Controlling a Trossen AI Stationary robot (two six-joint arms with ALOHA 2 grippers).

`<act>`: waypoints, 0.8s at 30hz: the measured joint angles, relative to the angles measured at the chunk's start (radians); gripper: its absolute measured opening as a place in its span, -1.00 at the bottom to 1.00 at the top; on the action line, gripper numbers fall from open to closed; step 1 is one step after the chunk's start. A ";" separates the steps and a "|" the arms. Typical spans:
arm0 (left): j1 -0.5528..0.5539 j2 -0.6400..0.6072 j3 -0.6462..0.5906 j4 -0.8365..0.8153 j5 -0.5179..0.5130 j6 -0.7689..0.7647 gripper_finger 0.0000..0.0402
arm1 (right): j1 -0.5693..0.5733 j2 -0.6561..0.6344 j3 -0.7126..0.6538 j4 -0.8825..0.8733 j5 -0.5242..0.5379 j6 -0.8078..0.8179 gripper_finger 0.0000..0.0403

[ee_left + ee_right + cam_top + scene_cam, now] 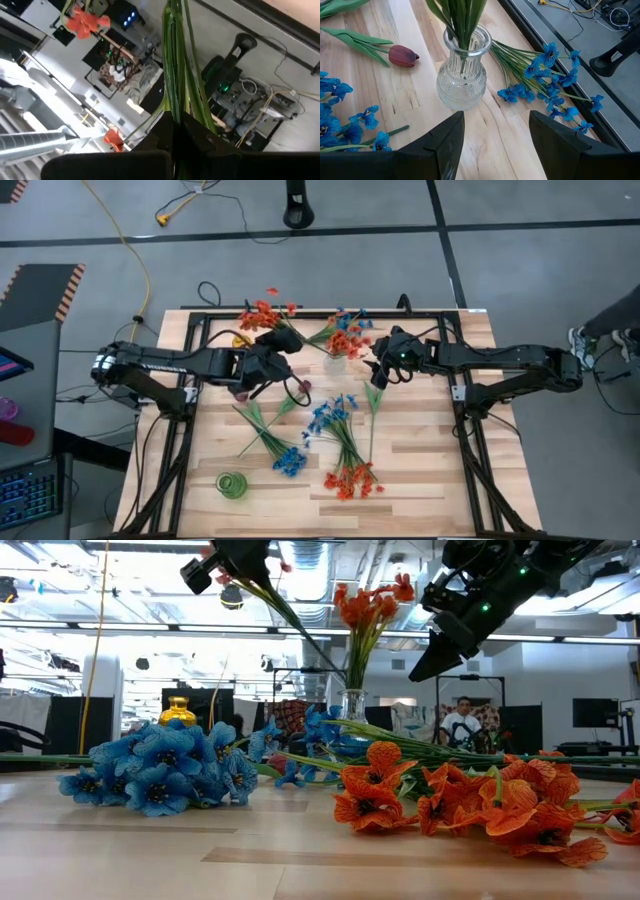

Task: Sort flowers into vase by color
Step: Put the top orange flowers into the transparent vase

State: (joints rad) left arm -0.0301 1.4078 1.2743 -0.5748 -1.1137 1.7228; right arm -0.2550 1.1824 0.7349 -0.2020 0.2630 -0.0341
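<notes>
holding an orange sprig point(262, 313) by its stems, the left gripper point(268, 352) must carry it to the clear vase point(463, 70) in front of the partly open right gripper point(496, 135).

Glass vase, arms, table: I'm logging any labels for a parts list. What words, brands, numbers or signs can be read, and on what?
None can be read.
Ribbed clear glass vase: no label.
Pale wooden slatted table: no print.
Dark robot arms: no legible marking.
Dark screens in the room behind: too small to read.

Ribbed clear glass vase point(462, 75) on matt, pale wooden table point(415, 95).
</notes>
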 joint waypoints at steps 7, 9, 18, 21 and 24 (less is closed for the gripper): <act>0.037 0.000 0.000 0.078 0.013 0.060 -1.00 | 0.000 0.000 0.000 0.000 0.000 0.000 0.24; 0.044 0.000 0.000 0.079 0.013 0.087 -1.00 | 0.000 0.000 0.000 0.000 0.000 0.000 0.24; 0.054 0.000 0.000 0.079 0.067 0.096 -1.00 | 0.000 0.000 0.000 0.000 0.000 0.000 0.24; 0.054 0.000 0.000 0.080 0.091 0.112 -1.00 | 0.000 0.000 0.000 0.000 0.000 0.000 0.24; 0.055 0.000 0.000 0.080 0.112 0.156 -1.00 | 0.000 0.000 0.000 0.000 0.000 0.000 0.24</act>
State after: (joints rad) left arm 0.0246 1.4082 1.2743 -0.4946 -1.0014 1.8790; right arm -0.2550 1.1824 0.7349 -0.2016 0.2630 -0.0341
